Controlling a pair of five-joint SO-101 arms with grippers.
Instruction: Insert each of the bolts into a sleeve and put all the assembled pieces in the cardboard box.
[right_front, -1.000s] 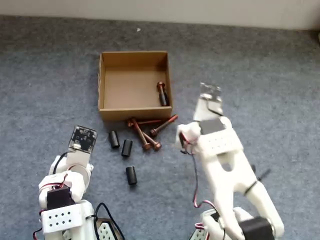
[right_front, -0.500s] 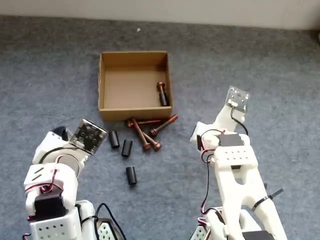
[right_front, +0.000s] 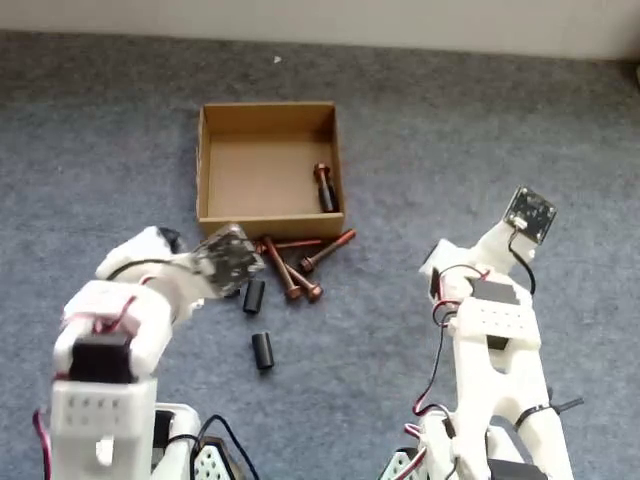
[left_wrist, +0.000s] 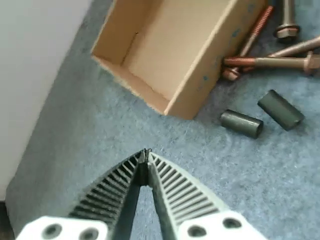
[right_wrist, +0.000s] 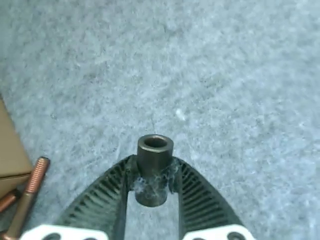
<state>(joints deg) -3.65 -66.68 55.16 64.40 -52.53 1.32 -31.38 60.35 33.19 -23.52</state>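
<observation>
The cardboard box stands open at the back, and one bolt fitted in a sleeve lies by its right wall. Several copper bolts lie in a heap in front of the box. Three black sleeves lie loose beside them. In the left wrist view my left gripper is shut and empty above the carpet, short of the box and two sleeves. My right gripper is shut on an upright sleeve over bare carpet, right of the bolts.
The left arm leans over the carpet by the loose sleeves, its camera board covering the spot in front of the box. The right arm stands well right of the box. Grey carpet lies open at the back right.
The left arm has risen and swung forward and right toward the loose sleeves. The right arm has swung rightward away from the box and bolts.
</observation>
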